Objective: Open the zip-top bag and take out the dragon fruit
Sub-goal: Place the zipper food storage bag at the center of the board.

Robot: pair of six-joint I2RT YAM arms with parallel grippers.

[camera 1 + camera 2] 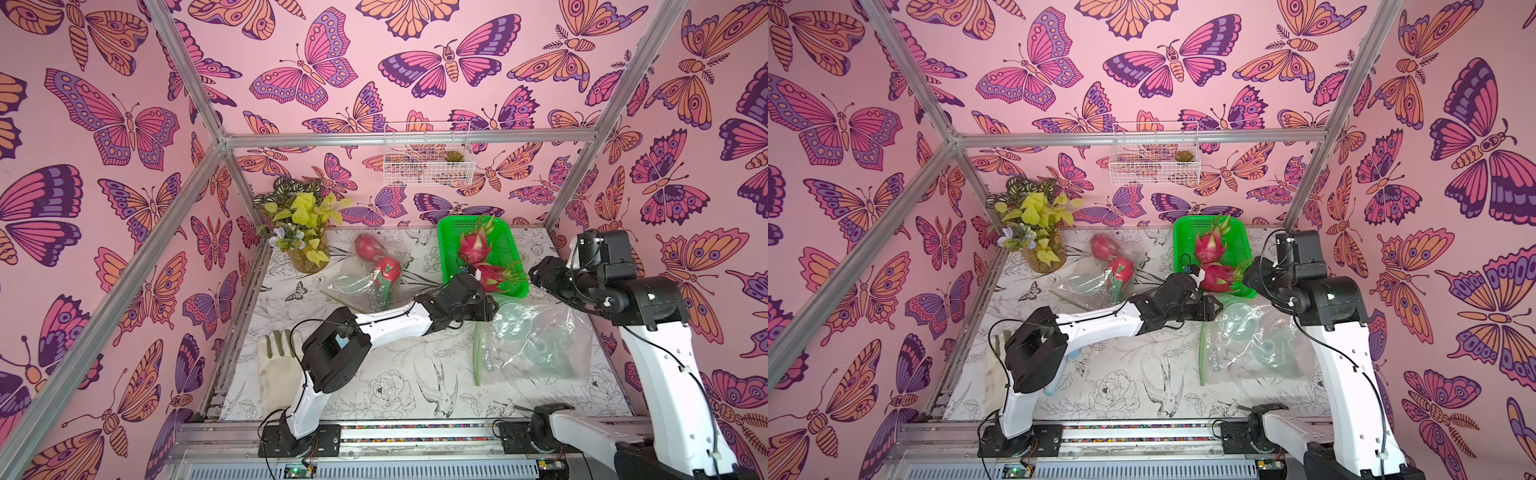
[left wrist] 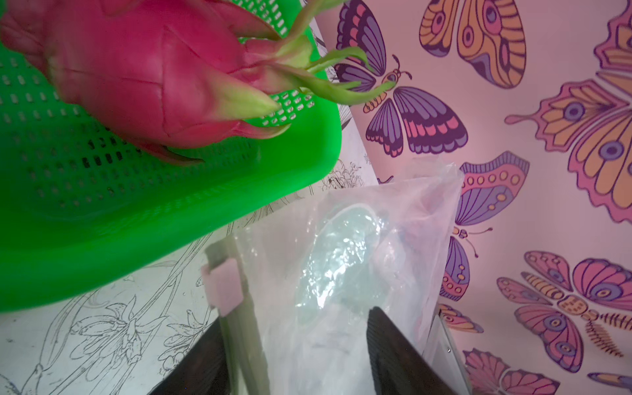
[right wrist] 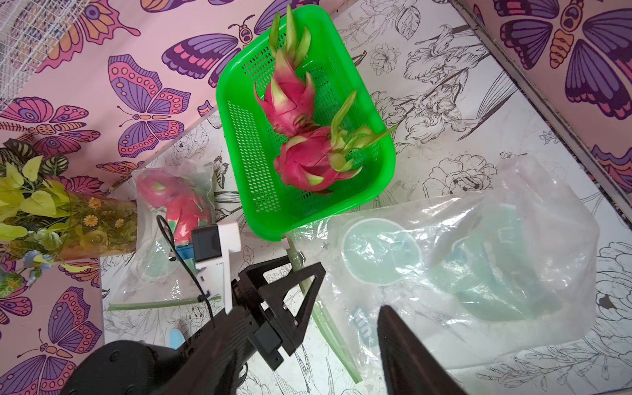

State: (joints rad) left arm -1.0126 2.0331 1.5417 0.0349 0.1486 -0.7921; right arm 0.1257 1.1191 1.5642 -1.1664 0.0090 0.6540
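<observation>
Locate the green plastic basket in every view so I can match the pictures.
Both top views: green plastic basket at the table's far side, right of centre, holding two dragon fruits.
Left wrist view: basket fills the upper left, one dragon fruit in it.
Right wrist view: basket at top centre, with both fruits.
Shared landmark: the empty clear zip-top bag beside the basket's near edge.

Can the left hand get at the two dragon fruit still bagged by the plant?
Probably not directly: the two dragon fruit lie sealed inside their bag, so the open left hand must first open it.
</observation>
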